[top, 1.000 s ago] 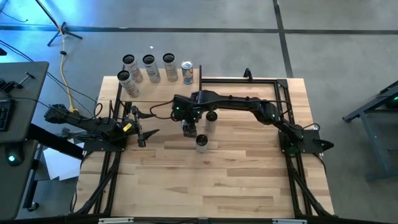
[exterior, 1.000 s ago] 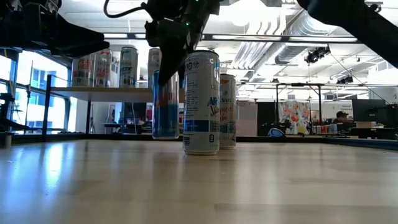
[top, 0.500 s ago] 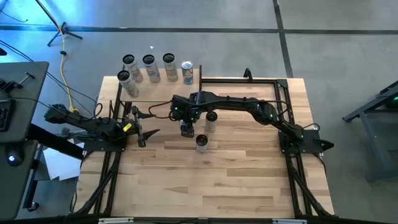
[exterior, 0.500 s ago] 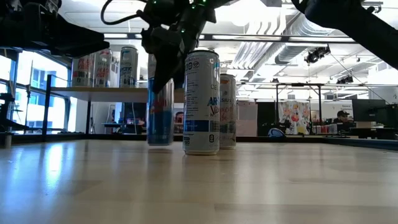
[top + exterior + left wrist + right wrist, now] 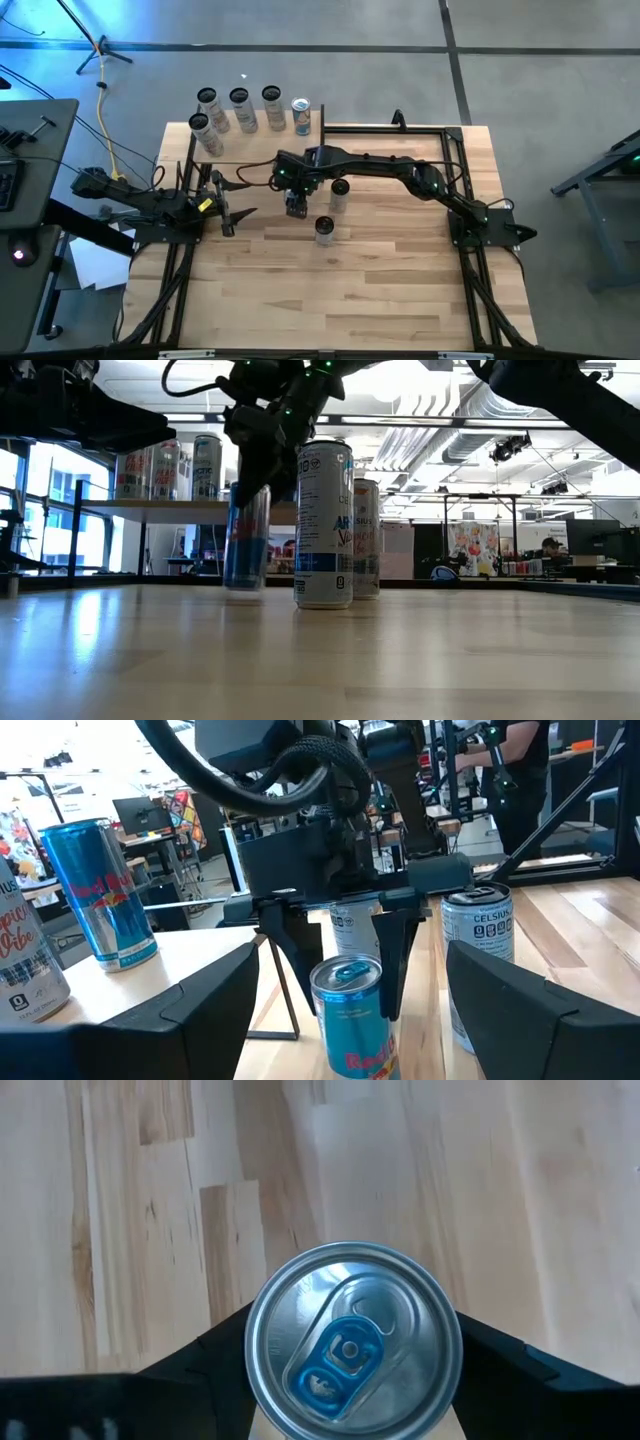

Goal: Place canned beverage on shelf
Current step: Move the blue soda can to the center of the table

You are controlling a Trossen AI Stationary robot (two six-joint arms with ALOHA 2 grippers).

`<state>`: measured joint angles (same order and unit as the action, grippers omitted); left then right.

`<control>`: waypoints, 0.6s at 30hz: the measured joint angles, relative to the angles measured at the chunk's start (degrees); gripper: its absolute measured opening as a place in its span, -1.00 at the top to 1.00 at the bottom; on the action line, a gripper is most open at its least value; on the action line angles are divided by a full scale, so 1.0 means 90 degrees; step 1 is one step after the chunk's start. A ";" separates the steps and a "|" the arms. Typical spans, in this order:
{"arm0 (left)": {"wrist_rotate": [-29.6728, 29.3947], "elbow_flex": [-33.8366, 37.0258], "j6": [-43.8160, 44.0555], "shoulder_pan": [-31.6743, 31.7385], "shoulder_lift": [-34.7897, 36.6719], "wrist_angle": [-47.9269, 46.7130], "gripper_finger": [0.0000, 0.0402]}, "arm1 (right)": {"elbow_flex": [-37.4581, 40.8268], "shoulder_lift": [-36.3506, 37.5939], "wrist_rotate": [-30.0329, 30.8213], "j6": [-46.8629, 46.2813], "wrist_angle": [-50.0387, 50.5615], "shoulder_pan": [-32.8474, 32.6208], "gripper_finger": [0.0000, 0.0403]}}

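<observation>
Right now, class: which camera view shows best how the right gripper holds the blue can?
The left wrist view: the right gripper clamps the blue can near its top. The right wrist view shows only the lid. The low view shows the can tilted, and the high view hides it beneath the arm.

Blue-silver can (image 5: 244, 538) upright, just off tabletop (lifted), near pale shelf (image 5: 190, 509) w/ other cans.

Four cams: overhead, table-level, two wrist cams.
High view looks straight down on the whole tabletop (image 5: 350, 290) and both arms. Low view sits at tabletop height, looks level across into the room, close to the cans. Left wrist view faces across toward the right gripper (image 5: 335, 955) on the blue can (image 5: 350, 1015). Right wrist view looks straight down, very near that can's lid (image 5: 352, 1342). All but the high view share the can.
</observation>
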<state>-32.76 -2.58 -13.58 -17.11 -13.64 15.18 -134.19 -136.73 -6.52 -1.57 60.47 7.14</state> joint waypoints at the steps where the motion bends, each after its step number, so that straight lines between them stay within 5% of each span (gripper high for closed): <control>1: 0.0001 0.0000 0.0000 -0.0001 -0.0001 0.0000 -0.46 | 0.0000 0.0000 -0.0001 -0.0001 0.0008 0.0000 -0.23; 18: 0.0001 -0.0001 0.0000 0.0001 -0.0001 -0.0022 -0.46 | 0.0000 -0.0104 -0.0012 -0.0165 0.0031 0.0000 -0.24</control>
<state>-32.75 -2.59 -13.58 -17.10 -13.65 14.98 -134.19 -137.66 -6.63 -3.05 60.74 7.14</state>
